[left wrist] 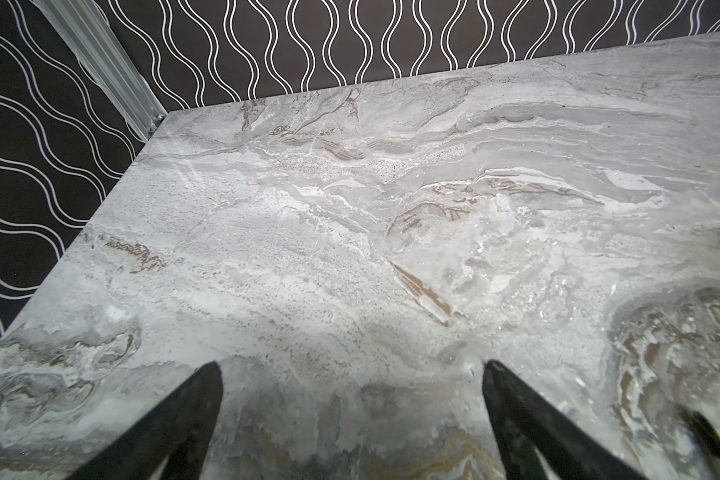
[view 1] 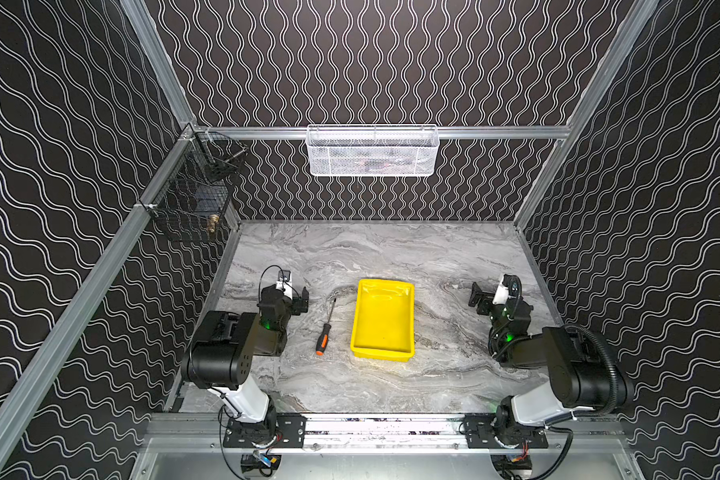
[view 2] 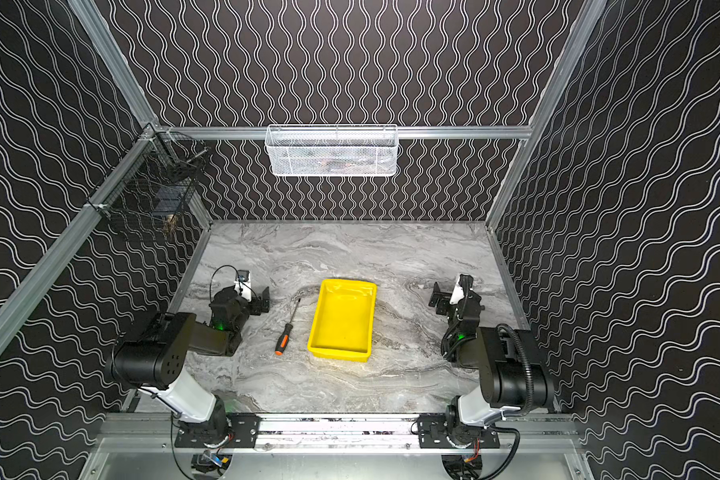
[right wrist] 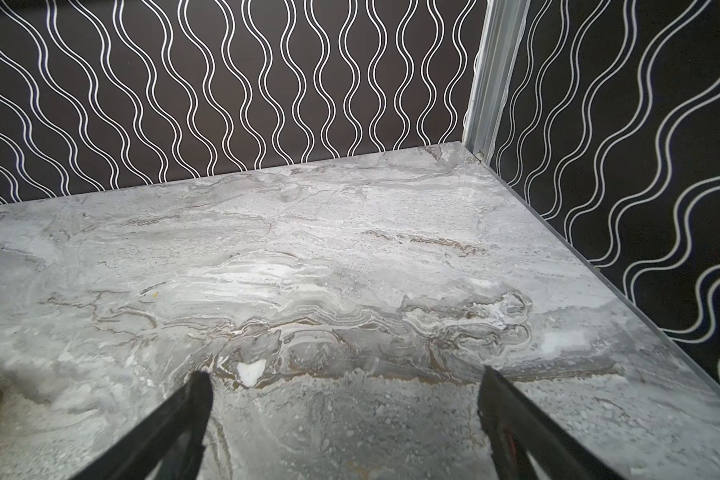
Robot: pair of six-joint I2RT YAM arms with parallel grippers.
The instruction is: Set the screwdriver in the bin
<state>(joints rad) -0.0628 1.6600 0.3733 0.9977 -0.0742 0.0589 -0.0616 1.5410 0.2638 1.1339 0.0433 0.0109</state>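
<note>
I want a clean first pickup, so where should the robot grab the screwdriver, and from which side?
Probably the thick black-and-orange handle of the screwdriver, from straight above with the open left gripper, jaws across it. It lies flat on the table, and its thin shaft offers little hold.

Grey marble tabletop [view 1: 391,257]; black wavy-striped walls [view 1: 371,62]; aluminium rails [view 1: 495,132]; white mesh basket [view 1: 373,151] hung.

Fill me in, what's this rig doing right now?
Nothing is in hand yet. The screwdriver lies flat on the marble table, just left of the yellow bin in both top views and not touching it. The bin is empty. The left gripper and right gripper are both open and empty, out to either side; the left one is nearer the screwdriver.
</note>
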